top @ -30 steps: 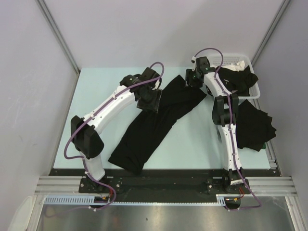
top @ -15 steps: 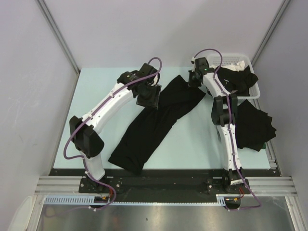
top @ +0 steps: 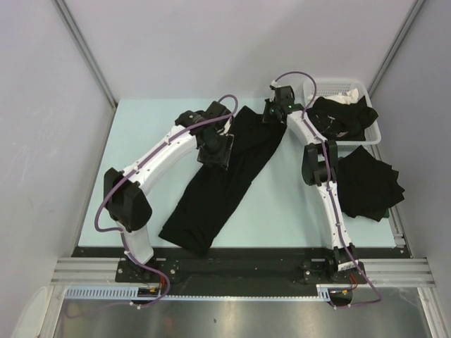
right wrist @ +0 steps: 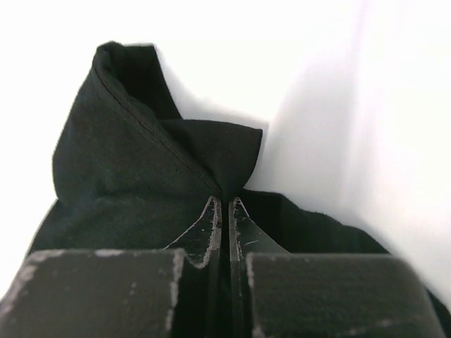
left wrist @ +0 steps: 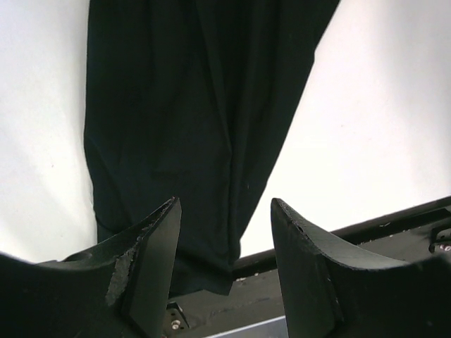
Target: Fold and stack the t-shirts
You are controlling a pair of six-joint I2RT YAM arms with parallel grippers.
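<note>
Long black cloth t-shirt [top: 211, 197]: lies diagonally on pale bench [top: 141, 141], near end at the front edge.
Left hand [left wrist: 224, 203]: arm arched, fingers apart, poised over the shirt's middle.
Right hand [right wrist: 224, 201]: arm stretched far, fingers clamped on the shirt's far edge, cloth bunched at the tips.
White slotted plastic basket [top: 338, 84]: far right, black shirts [top: 345, 116] inside.

2 arms [top: 165, 149], 1 white basket [top: 337, 87], 3 black t-shirts: 1 long t-shirt [top: 211, 184], 1 right-side t-shirt [top: 366, 184], 1 basket t-shirt [top: 347, 116].
</note>
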